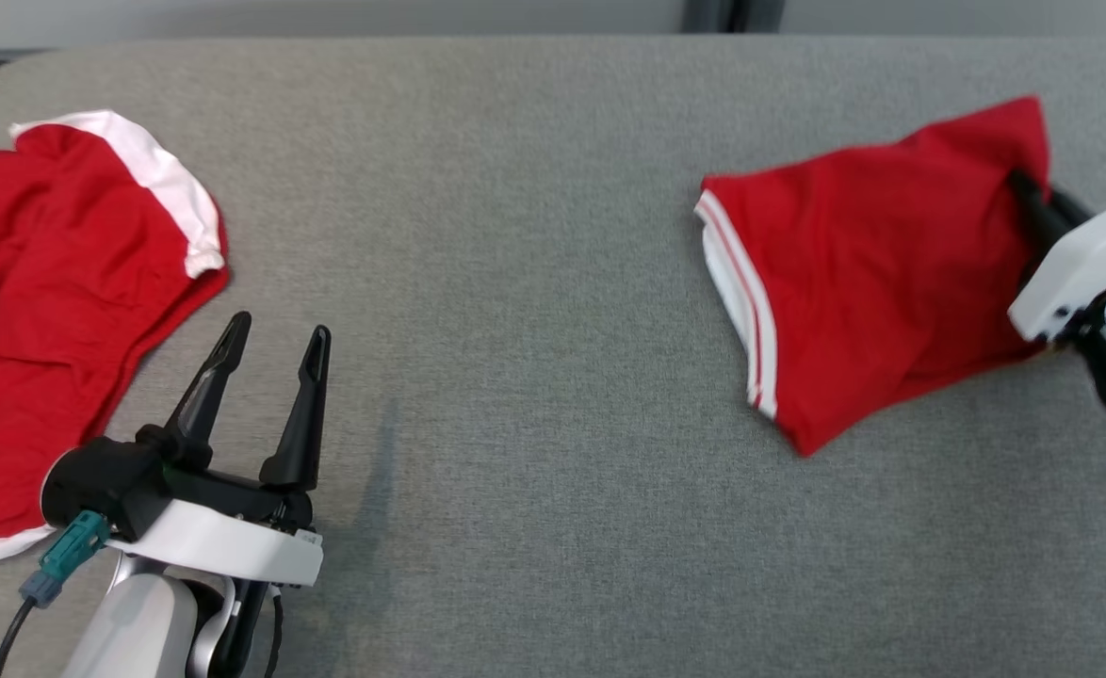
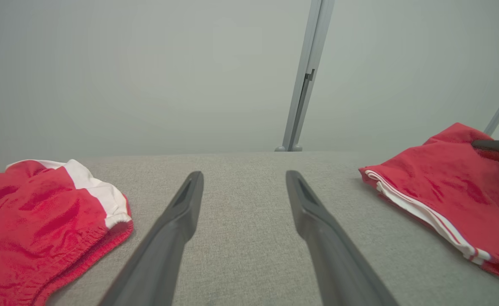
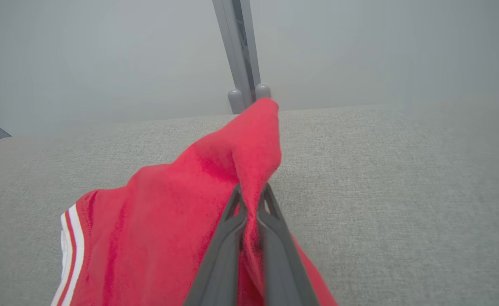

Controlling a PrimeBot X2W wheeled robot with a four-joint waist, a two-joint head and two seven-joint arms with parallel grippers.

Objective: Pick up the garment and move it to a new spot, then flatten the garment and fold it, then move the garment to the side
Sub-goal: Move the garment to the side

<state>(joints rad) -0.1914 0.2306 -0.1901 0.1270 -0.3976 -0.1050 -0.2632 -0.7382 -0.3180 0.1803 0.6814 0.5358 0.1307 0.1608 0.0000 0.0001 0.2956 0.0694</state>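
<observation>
The garment [image 1: 873,273], red with white striped trim, lies folded on the right of the grey table [image 1: 515,282]. My right gripper [image 1: 1024,184] is shut on its far right edge. In the right wrist view the fingers [image 3: 232,238] pinch a raised fold of the red cloth [image 3: 168,221]. My left gripper [image 1: 275,330] stands open over bare table at the lower left, holding nothing. The left wrist view looks between the spread fingers of that gripper [image 2: 243,176], with the garment [image 2: 445,187] at the right.
A second red garment [image 1: 54,311] with a white band lies crumpled at the table's left edge, just left of my left gripper; it also appears in the left wrist view [image 2: 32,229]. Grey frame posts [image 2: 302,85] rise behind the table's far edge.
</observation>
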